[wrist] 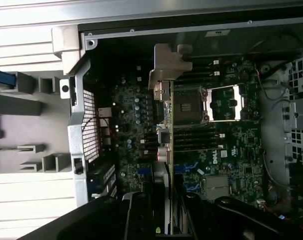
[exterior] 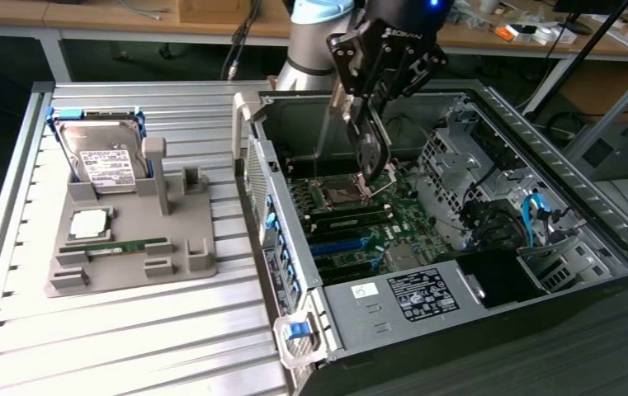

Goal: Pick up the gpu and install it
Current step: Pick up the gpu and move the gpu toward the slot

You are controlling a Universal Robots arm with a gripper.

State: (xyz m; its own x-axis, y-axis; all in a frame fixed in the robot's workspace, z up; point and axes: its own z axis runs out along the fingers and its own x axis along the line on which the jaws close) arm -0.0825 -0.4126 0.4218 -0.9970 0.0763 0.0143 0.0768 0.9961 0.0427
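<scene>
Gpu gripped by gripper, upper centre of exterior view, over motherboard. Risk: slot missed, connector jammed if card tilted.

The circuit board inside the computer case carries the white word "DELL", seen in the wrist view, turned on its side. Just beside that word stands a small white certification mark, too small to read. The gripper bears white brand lettering on its black body, which reads "ROBOTIQ". The white label on the hard drive and the black label on the case's grey metal panel show print too fine to read.
</scene>
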